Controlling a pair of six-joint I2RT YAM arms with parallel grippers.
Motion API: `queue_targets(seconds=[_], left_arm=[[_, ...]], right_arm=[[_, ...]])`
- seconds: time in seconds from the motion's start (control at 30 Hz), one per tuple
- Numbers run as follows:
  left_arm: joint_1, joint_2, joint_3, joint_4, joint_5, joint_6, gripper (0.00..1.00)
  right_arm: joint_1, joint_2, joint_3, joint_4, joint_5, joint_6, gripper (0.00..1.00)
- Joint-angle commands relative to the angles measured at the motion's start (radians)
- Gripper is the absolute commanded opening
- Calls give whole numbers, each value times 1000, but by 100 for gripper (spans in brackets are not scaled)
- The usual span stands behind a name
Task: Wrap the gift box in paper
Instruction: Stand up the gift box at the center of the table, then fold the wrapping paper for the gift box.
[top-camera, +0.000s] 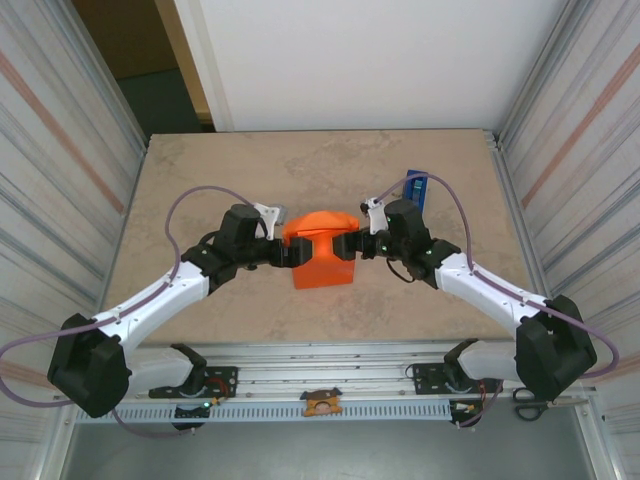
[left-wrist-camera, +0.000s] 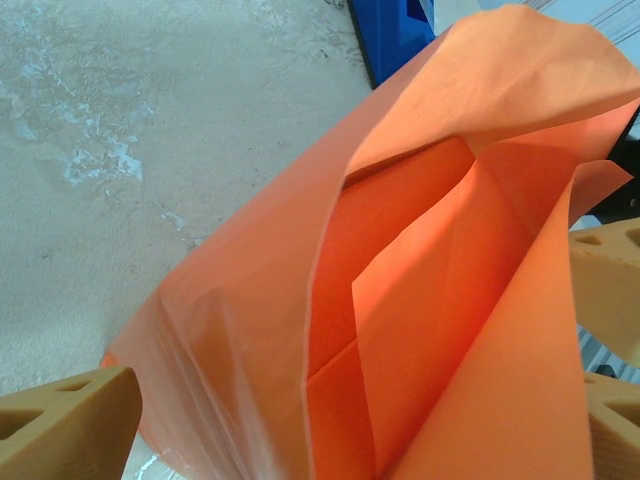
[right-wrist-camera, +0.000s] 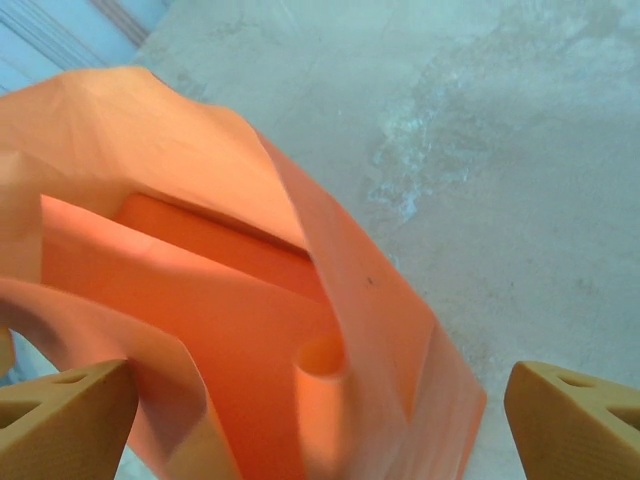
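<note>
The paper (top-camera: 320, 250) is a light orange sheet folded into a bundle at the table's middle, loose and puffed at its far end. The gift box is wrapped inside it; a deeper red-orange flat edge (right-wrist-camera: 205, 235) inside the open fold looks like the box. My left gripper (top-camera: 290, 252) is at the bundle's left end and my right gripper (top-camera: 350, 246) at its right end. In the left wrist view the paper (left-wrist-camera: 420, 300) lies between wide-apart tan fingers (left-wrist-camera: 60, 425) of the open left gripper (left-wrist-camera: 350, 400). The right gripper (right-wrist-camera: 320, 400) is open, and its right finger (right-wrist-camera: 575, 420) stands clear of the paper (right-wrist-camera: 330, 300).
A narrow blue tape dispenser (top-camera: 417, 188) stands behind the right gripper, close to the bundle's far right corner, and its blue body (left-wrist-camera: 395, 35) appears again at the top of the left wrist view. Metal walls flank the table (top-camera: 200, 160). A coiled black cable lies by the right arm's base.
</note>
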Motion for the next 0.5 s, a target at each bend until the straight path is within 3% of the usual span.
queue_targets(seconds=[0.0, 0.47], left_arm=[[-4, 0, -9, 20, -9, 21, 93], [-5, 33, 8, 36, -35, -4, 86]], right_arm=[[19, -12, -8, 90, 44, -60, 93], [31, 54, -8, 84, 92, -80, 82]])
